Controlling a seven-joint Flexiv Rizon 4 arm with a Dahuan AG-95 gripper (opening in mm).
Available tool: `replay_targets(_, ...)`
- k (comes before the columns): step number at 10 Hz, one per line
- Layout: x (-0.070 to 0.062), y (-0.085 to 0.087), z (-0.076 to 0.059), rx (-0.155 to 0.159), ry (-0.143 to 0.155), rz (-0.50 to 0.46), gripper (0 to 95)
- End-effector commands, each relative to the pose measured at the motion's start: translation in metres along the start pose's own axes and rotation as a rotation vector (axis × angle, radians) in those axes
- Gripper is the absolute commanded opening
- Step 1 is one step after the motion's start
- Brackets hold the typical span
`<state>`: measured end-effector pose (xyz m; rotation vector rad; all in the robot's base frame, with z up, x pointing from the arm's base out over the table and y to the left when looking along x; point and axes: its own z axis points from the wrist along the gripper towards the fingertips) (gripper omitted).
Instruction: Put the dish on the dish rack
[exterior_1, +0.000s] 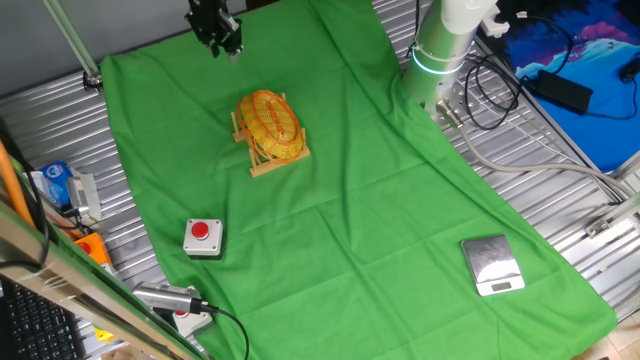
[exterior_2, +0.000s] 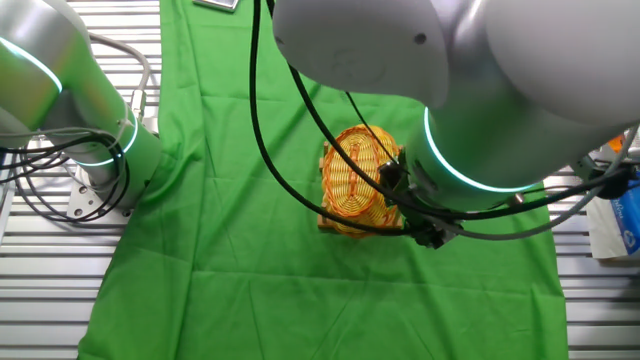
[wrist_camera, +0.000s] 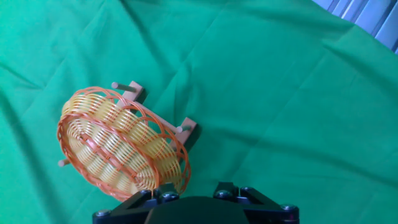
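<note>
Dish (exterior_1: 269, 125) sits on edge in the dish rack (exterior_1: 277, 160), leaning among the pegs, near middle of the green cloth (exterior_1: 380, 230) on the counter (exterior_1: 560, 190). Looks placed already, so step in hand is prob. the retreat. Claw (exterior_1: 222, 40) hangs above and behind the rack, well apart from dish, nothing in it; whether fingers are spread or closed I can't tell from the fixed views, too small in one, hidden by the arm in the other, but hand view shows dish and rack and the two fingers of the claw, spread apart.

To do it well: lift straight away from rack, no sideways sweep near the wicker rim, since dish is light and leaning and could tip w/ a nudge. Cables (exterior_2: 300, 110) hang close over the rack in the other fixed view; keep them from dragging on the rim.

Around rack: red button box (exterior_1: 203, 237) toward the near edge, small scale (exterior_1: 492, 265) further off to the side, robot base (exterior_1: 440, 50) beyond the cloth. None in the way.
</note>
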<state>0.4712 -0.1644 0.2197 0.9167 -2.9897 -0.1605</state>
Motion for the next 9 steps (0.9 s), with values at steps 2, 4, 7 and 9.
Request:
replay_targets(2, 0.0006, -0.0003, 0.0045, 0.003, 0.004, -0.02, 19.0)
replay_targets(4, 0.0005, -0.0003, 0.0042, 0.011, 0.008, -0.019, 0.0)
replay_targets(7, 0.001, 0.0, 0.0035, 0.02, 0.014, -0.022, 0.0)
replay_targets(9, 0.001, 0.0, 0.0032, 0.02, 0.013, -0.022, 0.0)
